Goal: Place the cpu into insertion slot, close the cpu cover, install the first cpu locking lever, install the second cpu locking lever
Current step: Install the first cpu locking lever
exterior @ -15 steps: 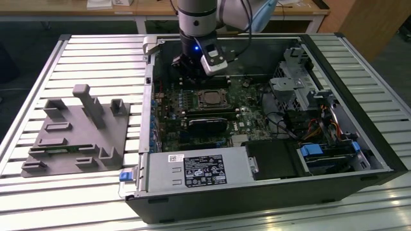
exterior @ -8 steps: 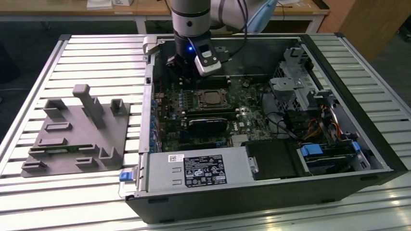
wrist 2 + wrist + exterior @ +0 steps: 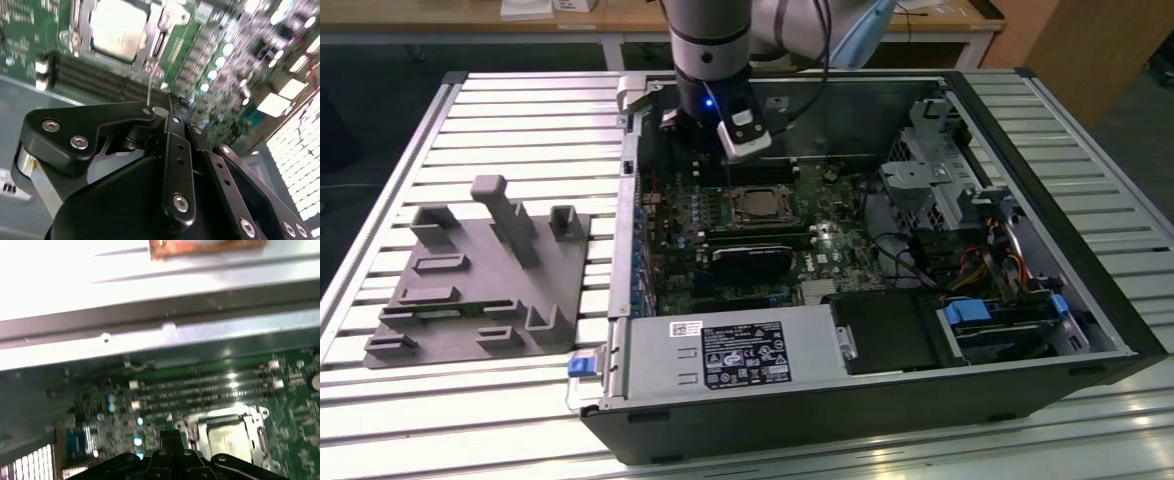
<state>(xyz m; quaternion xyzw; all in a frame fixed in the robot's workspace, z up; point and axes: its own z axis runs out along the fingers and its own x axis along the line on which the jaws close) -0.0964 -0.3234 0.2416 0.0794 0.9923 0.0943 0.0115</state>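
Note:
The cpu (image 3: 754,205) lies flat in the insertion slot on the green board inside the open computer case; its pale metal top also shows in both wrist views (image 3: 119,27) (image 3: 227,437). The cpu cover (image 3: 82,32) (image 3: 256,416) lies down around it as a silvery frame, hiding most of the slot. A thin metal locking lever (image 3: 149,82) stands up beside the socket. My gripper (image 3: 172,102) (image 3: 172,437) hangs just behind the socket toward the case's back wall, fingers together, their tip next to that lever. In the exterior view the gripper (image 3: 727,160) sits low over the board.
Long black memory slots (image 3: 100,80) run between gripper and socket. The case's back wall (image 3: 150,315) is close behind. A labelled power supply (image 3: 734,355) and drive bays with cables (image 3: 987,270) fill the front and the exterior view's right. A grey fixture block (image 3: 480,280) rests outside the case.

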